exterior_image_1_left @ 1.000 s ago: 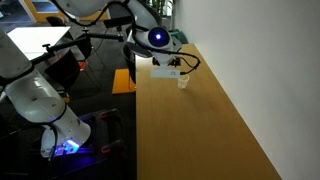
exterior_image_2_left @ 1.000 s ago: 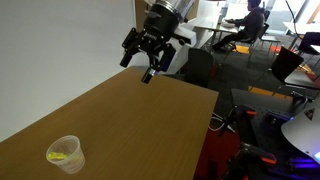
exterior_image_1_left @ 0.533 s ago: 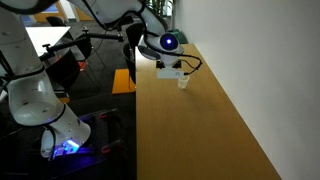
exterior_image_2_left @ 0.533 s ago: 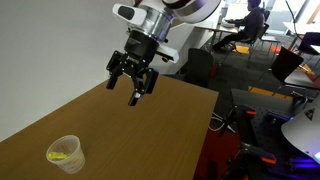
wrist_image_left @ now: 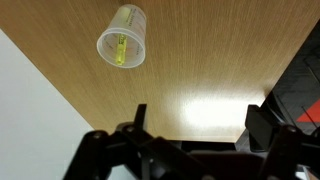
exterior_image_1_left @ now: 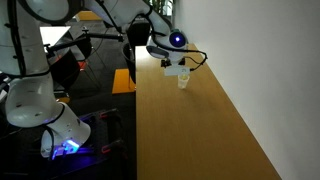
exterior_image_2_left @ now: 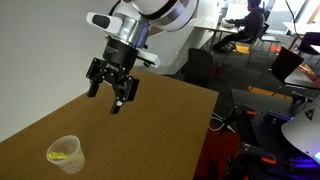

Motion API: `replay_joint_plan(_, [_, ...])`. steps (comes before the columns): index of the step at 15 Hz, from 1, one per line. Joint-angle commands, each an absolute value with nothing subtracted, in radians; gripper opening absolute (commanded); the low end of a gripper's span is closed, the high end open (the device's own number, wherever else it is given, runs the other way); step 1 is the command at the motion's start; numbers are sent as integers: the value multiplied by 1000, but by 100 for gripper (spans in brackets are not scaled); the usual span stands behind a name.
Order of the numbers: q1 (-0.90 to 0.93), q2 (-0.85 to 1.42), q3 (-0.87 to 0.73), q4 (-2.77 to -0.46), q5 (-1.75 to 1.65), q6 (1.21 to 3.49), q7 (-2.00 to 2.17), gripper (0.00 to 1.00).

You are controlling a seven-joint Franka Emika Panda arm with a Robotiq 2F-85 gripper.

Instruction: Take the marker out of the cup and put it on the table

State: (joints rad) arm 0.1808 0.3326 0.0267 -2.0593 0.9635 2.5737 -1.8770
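Note:
The small translucent cup [exterior_image_2_left: 66,153] stands on the light-brown table [exterior_image_2_left: 160,130] near its end by the white wall. The yellow-green marker [exterior_image_2_left: 60,156] lies inside it. In the wrist view the cup [wrist_image_left: 123,48] sits ahead of the jaws with the marker [wrist_image_left: 121,49] in it. My gripper [exterior_image_2_left: 109,94] hangs in the air above the table, open and empty, some way short of the cup. In an exterior view the gripper [exterior_image_1_left: 178,69] is well above the table and short of the cup [exterior_image_1_left: 183,81]. In the wrist view the gripper [wrist_image_left: 197,125] holds nothing.
A white wall [exterior_image_1_left: 260,60] runs along one long side of the table. Past the other edge are office chairs [exterior_image_2_left: 290,62], a person at a desk [exterior_image_2_left: 250,20] and the robot base [exterior_image_1_left: 45,115] with a blue light.
My gripper has moved along the table toward the cup and a little lower. It stays open. The cup and marker have not moved.

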Motion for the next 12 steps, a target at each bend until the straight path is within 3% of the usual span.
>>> replay_joint_plan(1, [128,334,83,-2060,938,2585,-1862,100])
replay_joint_plan(12, [76,468,147,-1906,799,2576,-1850,100])
